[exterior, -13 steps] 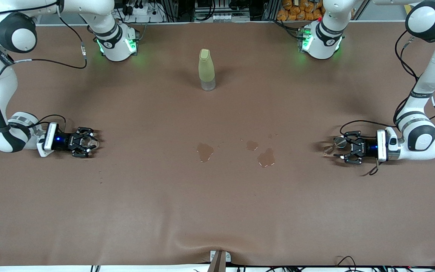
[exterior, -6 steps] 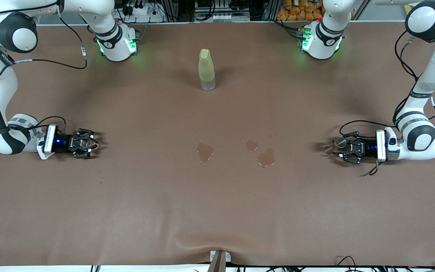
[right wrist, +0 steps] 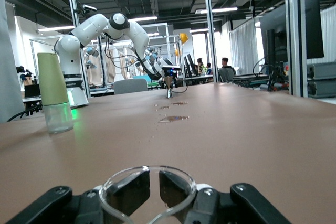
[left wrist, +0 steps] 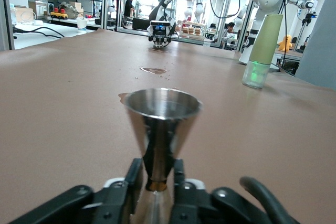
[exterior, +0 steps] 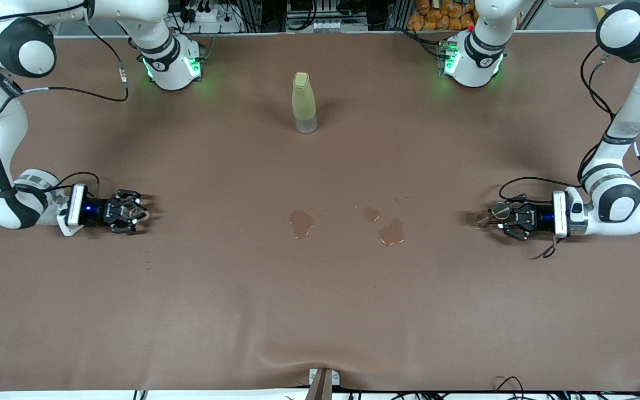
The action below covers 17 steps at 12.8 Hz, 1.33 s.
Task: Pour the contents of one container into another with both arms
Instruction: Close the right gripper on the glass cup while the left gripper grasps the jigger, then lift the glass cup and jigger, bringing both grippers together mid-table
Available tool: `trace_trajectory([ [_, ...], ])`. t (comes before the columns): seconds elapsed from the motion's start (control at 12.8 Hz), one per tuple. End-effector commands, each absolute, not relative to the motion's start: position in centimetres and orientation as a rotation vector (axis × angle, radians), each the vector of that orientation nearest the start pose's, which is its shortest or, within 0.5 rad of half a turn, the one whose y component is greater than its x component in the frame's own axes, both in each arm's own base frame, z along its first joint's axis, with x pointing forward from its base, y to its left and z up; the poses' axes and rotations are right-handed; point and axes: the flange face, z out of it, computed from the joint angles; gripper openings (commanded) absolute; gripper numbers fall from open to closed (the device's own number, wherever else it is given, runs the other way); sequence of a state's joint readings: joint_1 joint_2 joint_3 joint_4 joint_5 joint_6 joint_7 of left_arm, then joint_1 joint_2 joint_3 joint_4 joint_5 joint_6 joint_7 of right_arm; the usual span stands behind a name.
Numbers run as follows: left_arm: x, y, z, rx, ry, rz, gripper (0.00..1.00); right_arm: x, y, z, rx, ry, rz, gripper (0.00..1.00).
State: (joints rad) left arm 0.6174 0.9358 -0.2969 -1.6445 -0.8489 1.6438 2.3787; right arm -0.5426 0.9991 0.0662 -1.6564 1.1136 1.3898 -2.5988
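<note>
My left gripper (exterior: 502, 218) hangs low over the left arm's end of the table, closing on the narrow waist of a steel cone-shaped measuring cup (exterior: 499, 209). The left wrist view shows the cup (left wrist: 163, 109) upright between the fingers (left wrist: 134, 177) of that gripper (left wrist: 158, 179). At the right arm's end, my right gripper (exterior: 133, 211) is shut on a small clear glass (exterior: 127, 209). Its rim (right wrist: 152, 169) curves over the right gripper (right wrist: 154, 182) in the right wrist view.
A pale yellow-green bottle (exterior: 304, 103) with a clear base stands capped mid-table, close to the arm bases. Spilled puddles (exterior: 301, 223) (exterior: 391, 232) lie on the brown cloth between the two grippers. The cloth is creased at the table's front edge (exterior: 320, 364).
Both grippers have closed further around their vessels. The bottle and puddles have not moved.
</note>
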Motion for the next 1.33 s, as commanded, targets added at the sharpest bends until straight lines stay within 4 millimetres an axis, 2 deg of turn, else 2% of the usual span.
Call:
trace_trajectory([
  [0.0, 58.5, 12.0, 10.7, 1.371, -1.366, 0.941, 0.16, 55.8, -13.1, 7.6, -1.261, -1.100, -1.105, 0.00],
  [0.08, 58.9, 11.6, 11.5, 1.359, -1.397, 0.943, 0.11, 56.3, -12.5, 8.6, -1.278, -1.076, -1.051, 0.00],
  [0.23, 60.7, 9.4, 14.4, 1.294, -1.485, 0.960, 0.06, 57.3, -11.1, 10.0, -1.272, -1.101, -1.025, 0.00],
  [0.39, 62.5, 5.9, 17.2, 1.176, -1.571, 1.005, 0.06, 58.3, -9.0, 11.0, -1.251, -1.110, -1.033, 0.00],
  [0.62, 63.7, 0.1, 19.8, 1.045, -1.598, 1.058, 0.07, 59.1, -6.2, 11.5, -1.215, -1.118, -1.037, 0.00],
  [0.86, 64.1, -5.8, 20.4, 1.002, -1.569, 1.069, 0.06, 60.4, -1.7, 12.7, -1.158, -1.134, -1.054, 0.00],
  [1.01, 64.3, -9.5, 20.2, 1.051, -1.519, 1.013, 0.06, 61.6, 1.3, 14.5, -1.176, -1.207, -1.042, 0.00],
  [1.17, 64.5, -13.6, 20.1, 1.092, -1.481, 1.013, 0.06, 62.2, 4.1, 15.2, -1.166, -1.193, -1.066, 0.00],
  [1.25, 64.4, -15.7, 19.8, 1.112, -1.477, 1.018, 0.06, 61.8, 5.8, 15.2, -1.158, -1.192, -1.050, 0.00],
])
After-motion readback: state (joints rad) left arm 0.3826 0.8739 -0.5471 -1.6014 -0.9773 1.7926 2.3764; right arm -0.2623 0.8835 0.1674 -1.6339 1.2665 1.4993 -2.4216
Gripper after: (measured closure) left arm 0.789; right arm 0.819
